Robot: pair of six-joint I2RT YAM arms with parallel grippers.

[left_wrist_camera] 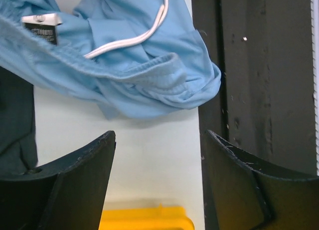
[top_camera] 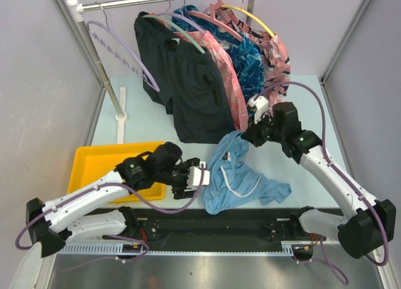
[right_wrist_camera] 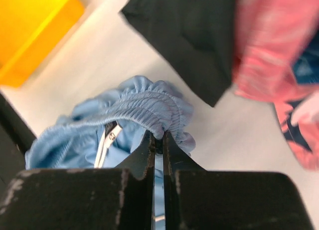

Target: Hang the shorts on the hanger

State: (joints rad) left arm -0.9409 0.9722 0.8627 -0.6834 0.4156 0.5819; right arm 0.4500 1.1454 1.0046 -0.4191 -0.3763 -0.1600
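Pink garment (right_wrist_camera: pixel 269 40) blurred; shorts (left_wrist_camera: pixel 149 75) cut off top edge; label (left_wrist_camera: pixel 42 29) print unreadable.

We've got the sky-blue shorts (top_camera: pixel 241 176) crumpled in a heap on the table (top_camera: pixel 144 123) near the front edge. The white drawstring loops across them, and the gathered waistband is bunched and lifted at the far end. The thin lavender hanger (top_camera: pixel 125 47) hangs on the rail's (top_camera: pixel 135 2) left end, well apart.

Left claw (left_wrist_camera: pixel 159 135) wide, right claw (right_wrist_camera: pixel 158 136) tight.
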